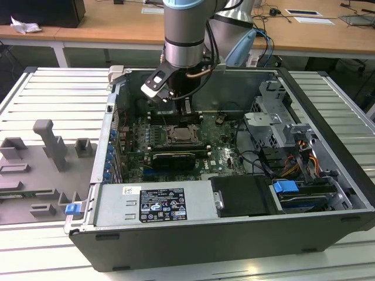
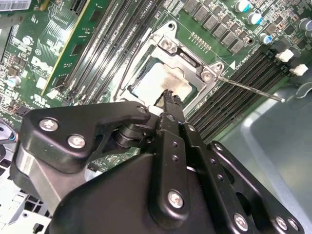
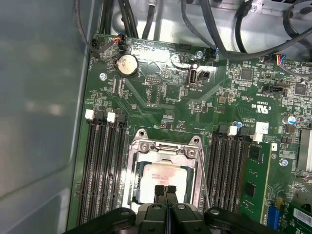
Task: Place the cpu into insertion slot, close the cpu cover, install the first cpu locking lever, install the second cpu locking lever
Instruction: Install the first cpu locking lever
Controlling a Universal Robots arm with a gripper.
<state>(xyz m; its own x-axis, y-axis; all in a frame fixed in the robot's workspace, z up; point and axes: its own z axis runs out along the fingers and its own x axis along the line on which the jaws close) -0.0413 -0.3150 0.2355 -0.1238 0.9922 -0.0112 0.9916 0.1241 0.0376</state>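
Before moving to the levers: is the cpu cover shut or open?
Shut: in the first wrist view the cpu cover lies flat, framing the cpu seated beneath it.

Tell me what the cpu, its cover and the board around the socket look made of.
cpu: pale matte metal top, faintly smudged. cpu cover: bright stamped steel, likely, by its glints. circuit board: green lacquered laminate, probably fibreglass, with fine traces.

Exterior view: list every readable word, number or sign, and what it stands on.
Large black-and-white rectangular label on the grey metal box: too small to read.
Small white sticker beside it: too small to read.
Green circuit board: no readable print.
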